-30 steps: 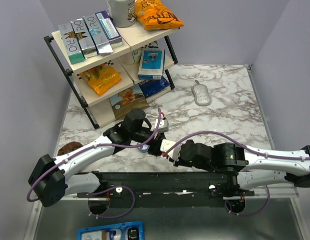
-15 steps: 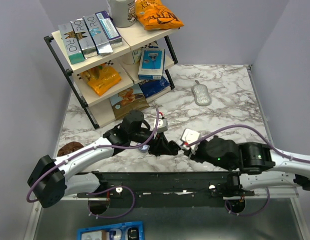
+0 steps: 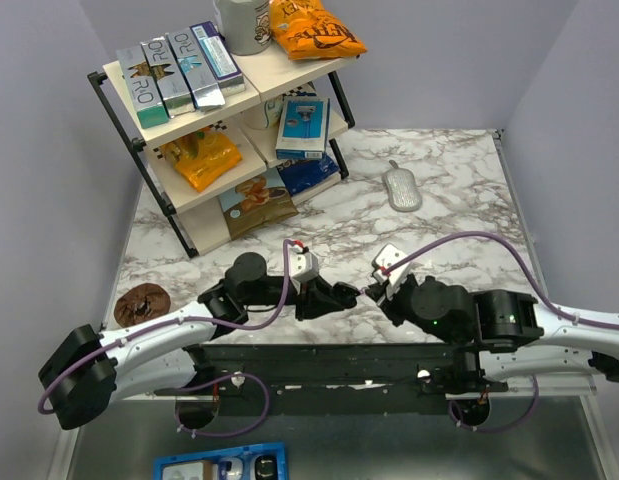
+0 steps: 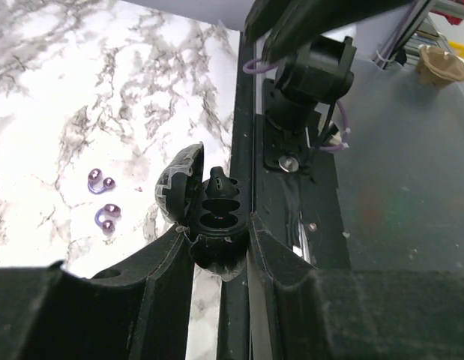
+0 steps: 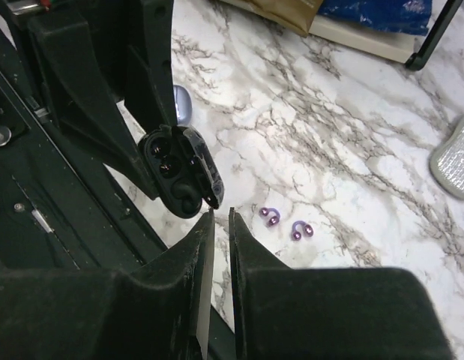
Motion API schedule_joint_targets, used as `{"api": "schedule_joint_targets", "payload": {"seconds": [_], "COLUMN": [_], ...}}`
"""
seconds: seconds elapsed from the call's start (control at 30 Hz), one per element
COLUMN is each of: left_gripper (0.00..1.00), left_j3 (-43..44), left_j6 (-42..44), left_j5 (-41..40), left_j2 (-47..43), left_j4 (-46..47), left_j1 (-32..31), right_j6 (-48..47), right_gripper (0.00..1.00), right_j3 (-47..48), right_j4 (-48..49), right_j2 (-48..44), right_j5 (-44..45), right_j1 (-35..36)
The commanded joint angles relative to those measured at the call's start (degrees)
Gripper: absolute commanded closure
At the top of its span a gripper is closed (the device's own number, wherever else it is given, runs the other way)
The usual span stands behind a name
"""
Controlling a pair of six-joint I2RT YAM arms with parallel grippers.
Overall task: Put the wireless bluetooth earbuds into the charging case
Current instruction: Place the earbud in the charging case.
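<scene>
Status: left pincer (image 4: 219,229) is pinching the glossy black clamshell (image 4: 215,204) by its base at the near edge of the desk (image 5: 351,150). The lid is swung open and two wells face up, but they're too dark to tell whether they're occupied. Right pincer (image 5: 219,225) is nearly pressed together, with a thin slit and nothing in it. Its tips sit just beside the black lid's lower edge; can't tell if they touch. The two purple earbuds (image 5: 270,216) lie loose on the desk side by side, near the right tips and apart from both shells. The periwinkle charging case (image 5: 183,105) sits on the desk behind the left fingers, mostly hidden, so I can't say if its lid is up. My read: we're at the presenting-a-shell stage and no bud has been picked, so insertion hasn't started. By colour the purple buds look like they belong to the periwinkle case, not the black shell being held, so the receptacle choice needs checking. Next, the right pincer needs to spread, shift over the nearer bud and drop straight down. It should close gently, since the bud is tiny and rounded on slick marble and likely to skitter. The bud then has to be oriented to seat in a well while the left holds steady.
</scene>
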Motion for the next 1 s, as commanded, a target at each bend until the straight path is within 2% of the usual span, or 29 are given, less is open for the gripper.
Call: {"api": "schedule_joint_targets", "payload": {"seconds": [0.0, 0.03, 0.07, 0.27, 0.97], "left_gripper": [1.00, 1.00, 1.00, 1.00, 1.00], "left_j3": [-1.15, -1.24, -1.24, -1.24, -0.80], "left_j6": [0.16, 0.25, 0.60, 0.87, 1.30], "left_j5": [-7.93, -8.63, -9.08, -10.40, -9.43], "left_j2": [-0.91, -1.00, -1.00, -1.35, -2.06], "left_j4": [8.41, 8.68, 8.59, 8.50, 6.57], "left_j1": [-3.22, -3.66, -4.01, -5.16, -5.59], "right_j6": [3.17, 3.17, 3.08, 2.47, 2.73], "right_gripper": [0.81, 0.83, 0.90, 0.97, 0.96], "right_j3": [-0.90, -0.64, -0.46, 0.42, 1.56], "right_j4": [3.85, 3.77, 3.50, 2.71, 1.57], "right_j2": [1.15, 1.68, 2.82, 4.67, 5.11], "right_j5": [-1.21, -1.04, -1.13, -0.95, 6.08], "right_j1": [0.19, 0.19, 0.19, 0.19, 0.19]}}
